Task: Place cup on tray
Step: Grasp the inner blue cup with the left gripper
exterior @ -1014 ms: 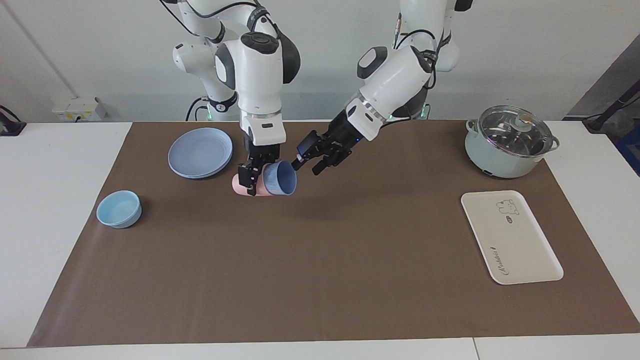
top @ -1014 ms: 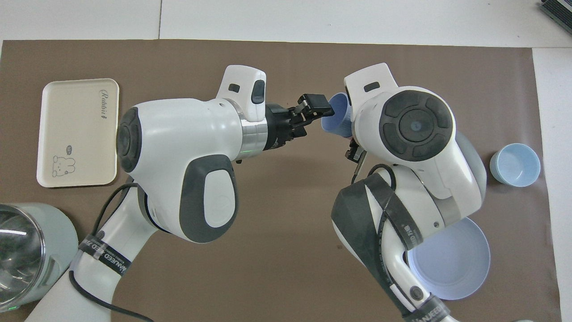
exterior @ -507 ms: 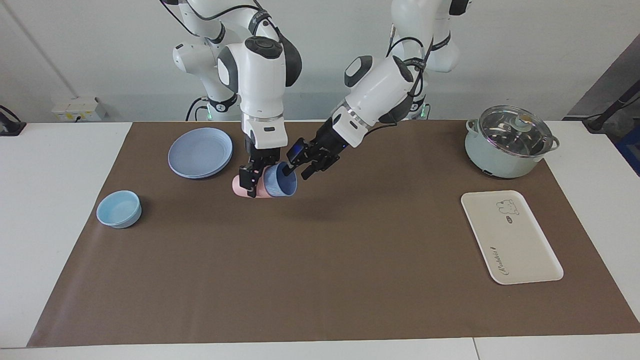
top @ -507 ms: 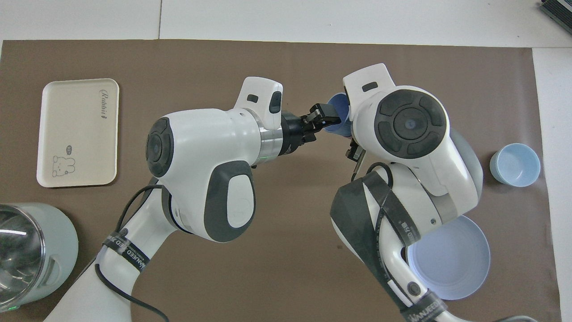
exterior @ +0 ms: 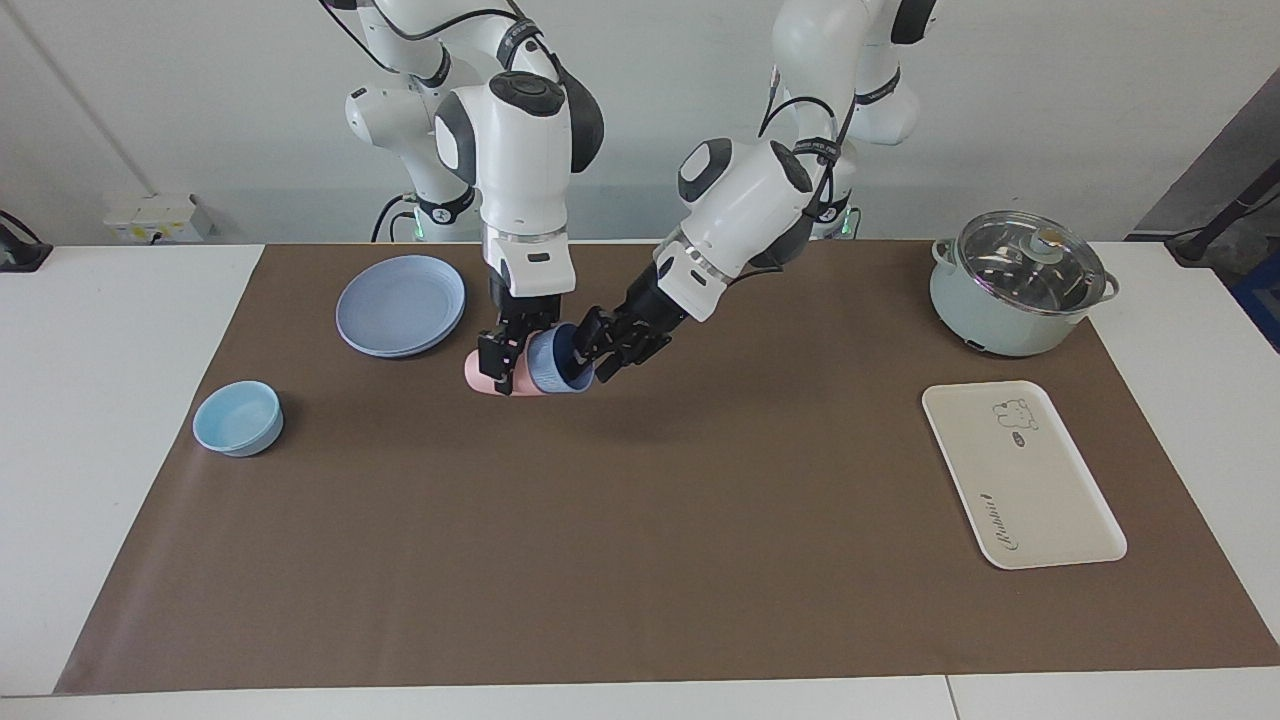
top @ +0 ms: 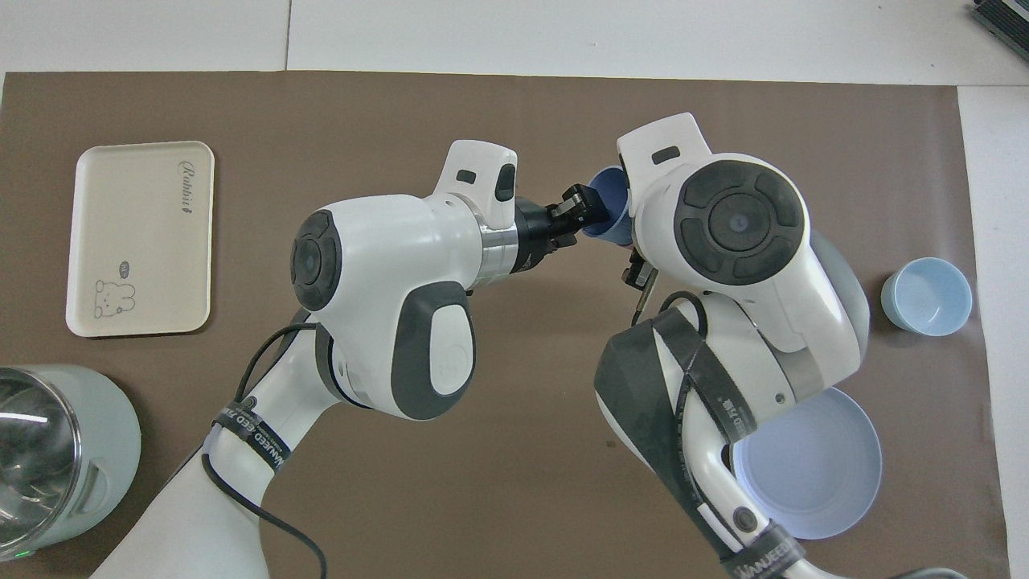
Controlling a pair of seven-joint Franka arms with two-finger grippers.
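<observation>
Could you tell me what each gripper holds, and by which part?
The right gripper grips the pink tumbler by its wall; the left gripper straddles the cup at its rim, whether clamped unclear.

Your right arm drops almost straight down, wrist vertical, its pincer (exterior: 508, 362) low over the surface with the fingertips apart. Your left arm reaches in from its own end, forearm sloping down and across, wrist angled toward the right one. Its pincer (exterior: 592, 352) sits just beside the right pincer, fingers part-way apart, the two nearly meeting.
</observation>
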